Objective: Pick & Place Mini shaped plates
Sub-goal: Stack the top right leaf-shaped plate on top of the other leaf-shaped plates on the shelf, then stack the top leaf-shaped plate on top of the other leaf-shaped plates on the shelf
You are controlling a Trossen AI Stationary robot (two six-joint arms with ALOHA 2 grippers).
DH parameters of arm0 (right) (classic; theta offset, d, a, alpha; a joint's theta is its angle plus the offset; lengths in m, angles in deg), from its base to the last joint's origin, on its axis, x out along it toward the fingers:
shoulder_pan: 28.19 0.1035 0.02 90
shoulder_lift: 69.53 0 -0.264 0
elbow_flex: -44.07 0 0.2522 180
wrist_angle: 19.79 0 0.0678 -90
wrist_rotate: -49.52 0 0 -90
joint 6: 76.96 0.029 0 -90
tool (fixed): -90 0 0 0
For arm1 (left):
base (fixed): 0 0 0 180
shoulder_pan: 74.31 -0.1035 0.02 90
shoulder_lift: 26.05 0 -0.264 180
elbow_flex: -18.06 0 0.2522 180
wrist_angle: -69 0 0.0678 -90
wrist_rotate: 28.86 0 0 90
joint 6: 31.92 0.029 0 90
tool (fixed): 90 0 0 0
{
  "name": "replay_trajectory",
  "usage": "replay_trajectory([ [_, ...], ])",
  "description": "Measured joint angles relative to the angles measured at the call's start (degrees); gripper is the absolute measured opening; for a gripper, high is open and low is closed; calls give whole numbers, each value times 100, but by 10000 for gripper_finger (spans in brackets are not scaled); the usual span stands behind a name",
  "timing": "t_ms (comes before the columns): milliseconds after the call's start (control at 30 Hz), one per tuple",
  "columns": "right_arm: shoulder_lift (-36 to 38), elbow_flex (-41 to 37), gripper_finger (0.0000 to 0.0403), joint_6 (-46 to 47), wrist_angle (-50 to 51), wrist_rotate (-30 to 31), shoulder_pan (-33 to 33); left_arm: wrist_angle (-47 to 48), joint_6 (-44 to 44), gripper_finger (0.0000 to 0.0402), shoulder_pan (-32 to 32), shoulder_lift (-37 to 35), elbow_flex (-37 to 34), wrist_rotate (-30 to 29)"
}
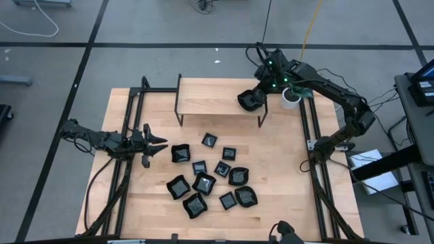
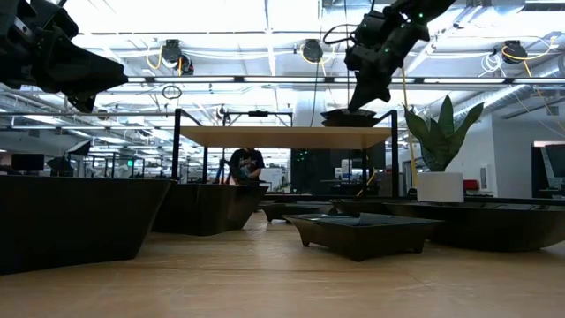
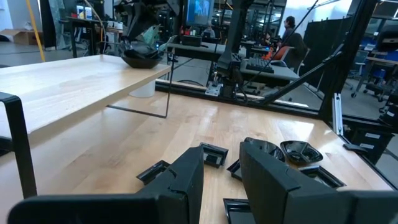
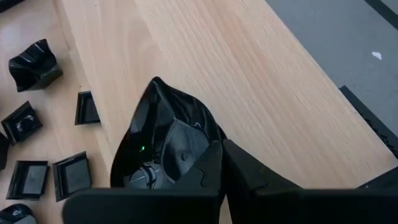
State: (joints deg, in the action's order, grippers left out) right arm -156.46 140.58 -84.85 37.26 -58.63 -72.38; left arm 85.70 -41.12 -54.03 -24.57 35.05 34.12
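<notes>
Several mini shaped plates (image 1: 210, 177), small glossy black dishes, lie scattered on the wooden table (image 1: 285, 203) toward its near middle. One more black plate (image 1: 249, 100) is at the right end of the raised wooden shelf (image 1: 210, 96), with my right gripper (image 4: 214, 168) shut on it. Whether this plate rests on the shelf top or hangs just above it, I cannot tell. My left gripper (image 1: 160, 144) waits open and level at the table's left side, just left of the scattered plates. My right gripper pinches the plate's rim (image 4: 202, 146) on the side nearest the wrist, between its two fingers. One finger (image 4: 180, 180) lies over the plate's hollow and the other (image 4: 255, 177) outside it. The fingers slant down from the far right. The plate (image 2: 350, 116) sits about level at the shelf top.
The shelf stands on thin black legs (image 1: 179, 112) at the table's far middle. A white pot (image 1: 290, 99) with a green plant (image 2: 441, 132) stands right of the shelf. Black rails (image 1: 313, 135) run along both table sides. A person (image 2: 245, 165) is in the room beyond.
</notes>
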Motion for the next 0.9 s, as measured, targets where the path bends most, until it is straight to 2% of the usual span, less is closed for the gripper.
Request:
replay_trajectory([
  [233, 18, -30, 51, 11, -22, 25, 0, 0, 0, 106, 1, -1, 0, 0],
  [433, 219, -32, 117, -21, -206, 772, 104, 0, -1, 106, 0, 0, 0, 0],
  [567, 556, -32, 146, -39, -315, 593, 403, 0, -1, 106, 1, -1, 0, 0],
  [633, 749, -32, 155, -213, -261, 432, 754, 0, -1, 106, 0, -1, 0, 0],
  [733, 1049, -32, 162, -578, -43, 524, 1606, 0, 0, 106, 0, -1, 0, 0],
  [800, 1177, -32, 162, -621, -110, 858, 2358, 2, 1, 106, -1, -1, 0, 0],
  [900, 1239, -32, 161, -529, -317, 1706, 3699, 1, -1, 106, 1, -1, 0, 0],
])
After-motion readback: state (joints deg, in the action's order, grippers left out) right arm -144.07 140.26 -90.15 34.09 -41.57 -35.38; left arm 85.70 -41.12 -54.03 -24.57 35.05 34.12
